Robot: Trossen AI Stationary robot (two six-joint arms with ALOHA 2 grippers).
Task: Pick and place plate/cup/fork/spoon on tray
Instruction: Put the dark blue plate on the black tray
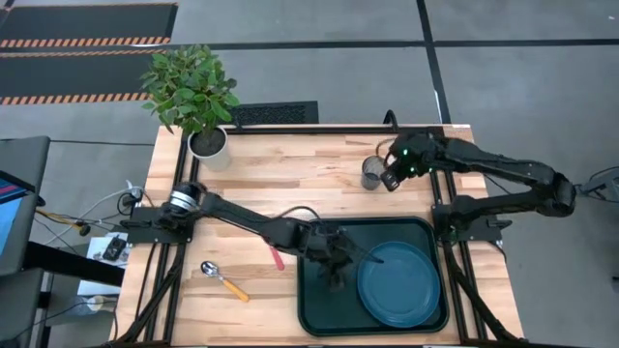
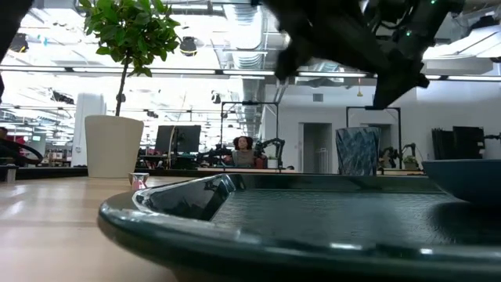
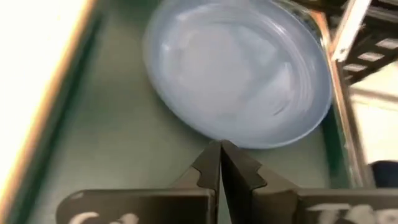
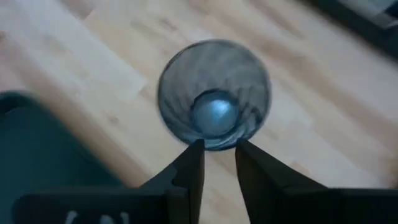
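I see my right pincer (image 4: 219,152) part-open, just above the cup's (image 1: 372,173) rim at the tray's (image 1: 314,290) twelve o'clock; left pincer (image 3: 220,163) clenched, empty.

The high view looks straight down on the whole table (image 1: 319,169); the low view sits at tabletop height against the tray (image 2: 235,227) rim, facing the room; each wrist view looks closely downward, sharing plate (image 3: 239,68) and cup (image 4: 214,93) with the overhead.

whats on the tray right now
The plate lies in the tray, on its right side. The left gripper, shut, hovers over the left part, covering some tray floor beneath it.
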